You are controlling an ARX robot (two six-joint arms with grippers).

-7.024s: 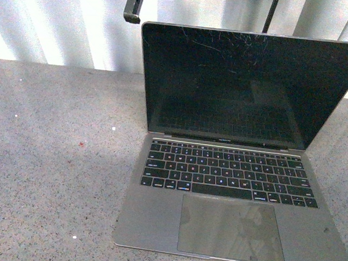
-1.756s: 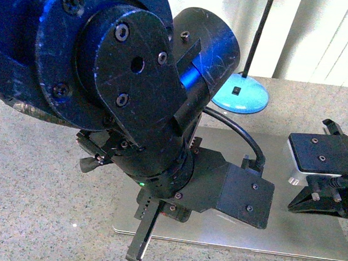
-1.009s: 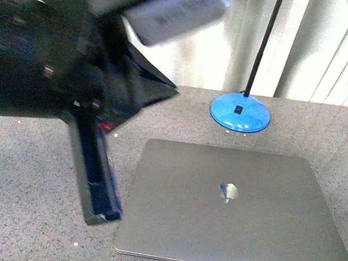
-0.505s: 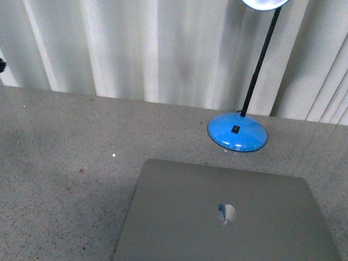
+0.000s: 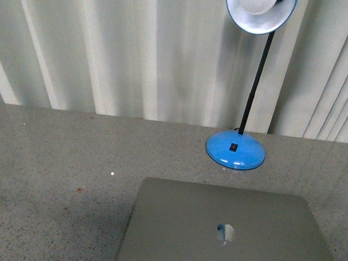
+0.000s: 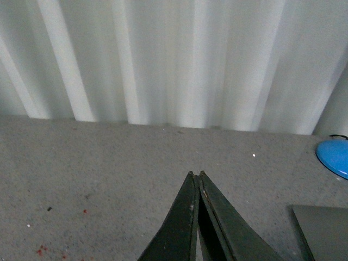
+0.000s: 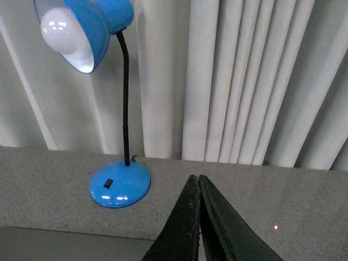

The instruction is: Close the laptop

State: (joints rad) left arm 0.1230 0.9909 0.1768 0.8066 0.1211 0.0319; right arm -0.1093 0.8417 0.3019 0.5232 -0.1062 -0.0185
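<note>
The left gripper (image 6: 196,175), seen only in the left wrist view, has its two dark tapered fingers (image 6: 182,228) pressed together tip to tip with nothing between them, raised above the speckled grey stone-look tabletop (image 6: 98,179). The right gripper (image 7: 194,178), seen only in the right wrist view, is pinched together the same way, its dark fingers (image 7: 217,228) meeting at the tips and holding nothing. Neither arm appears in the front view.

Out from the left gripper, the left wrist view catches one grey corner of the slim silver-grey metal laptop (image 6: 321,231) to the right of the fingers and, farther off, an edge of the blue lamp base. A few small red flecks on the tabletop show on the left side of that picture.

The right wrist view shows the blue gooseneck desk lamp (image 7: 119,182) whole: round glossy base with a small black switch, thin black stem, and a blue shade holding a white bulb. A strip of the laptop lid lies nearer than the base.

The front view alone gives the laptop (image 5: 227,231) plainly: it lies flat on the near right part of the table with its lid down and a small logo on top. The lamp (image 5: 235,150) stands just beyond its far edge, apart from it. White pleated vertical blinds (image 5: 119,53) fill the background.
</note>
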